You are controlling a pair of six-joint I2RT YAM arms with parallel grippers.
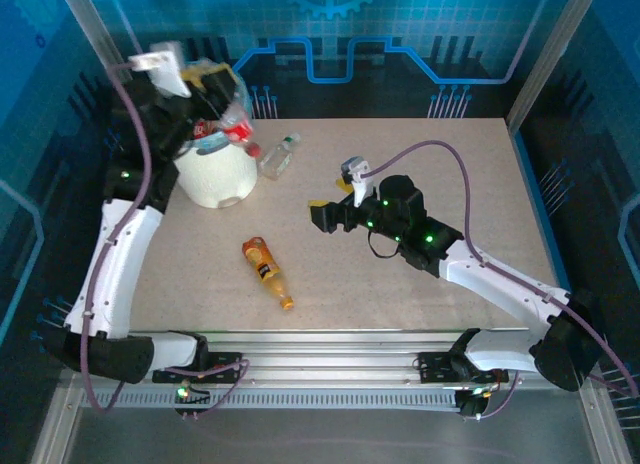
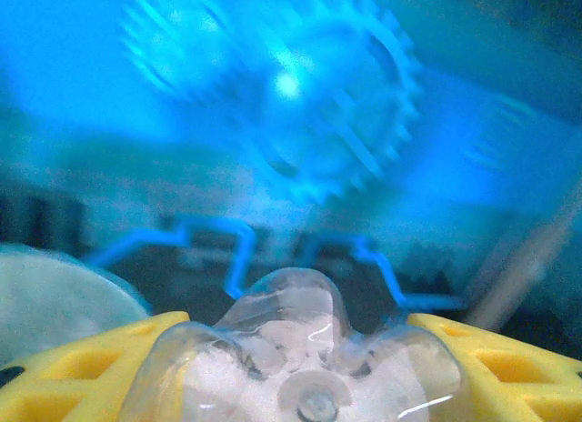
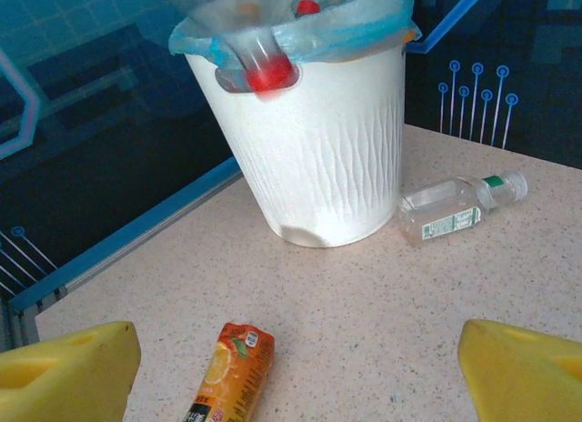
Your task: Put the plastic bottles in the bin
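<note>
Clamping left gripper [image 2: 298, 386] on base of clear bottle [image 3: 257, 49], yellow fingers [image 2: 82, 363] pressing both sides. Reaching left arm high over bin [image 1: 215, 179] at far left of table [image 1: 450, 184], dangling bottle red cap down at rim. Spreading right gripper [image 3: 296, 358] wide, holding nothing, touching nothing. Stretching right arm well above table middle, pointing toward bin. Noting green-capped bottle [image 1: 280, 156] lying on side just beside bin. Noting orange bottle [image 1: 268, 272] lying nearer, between arms, apart from bin.
</note>
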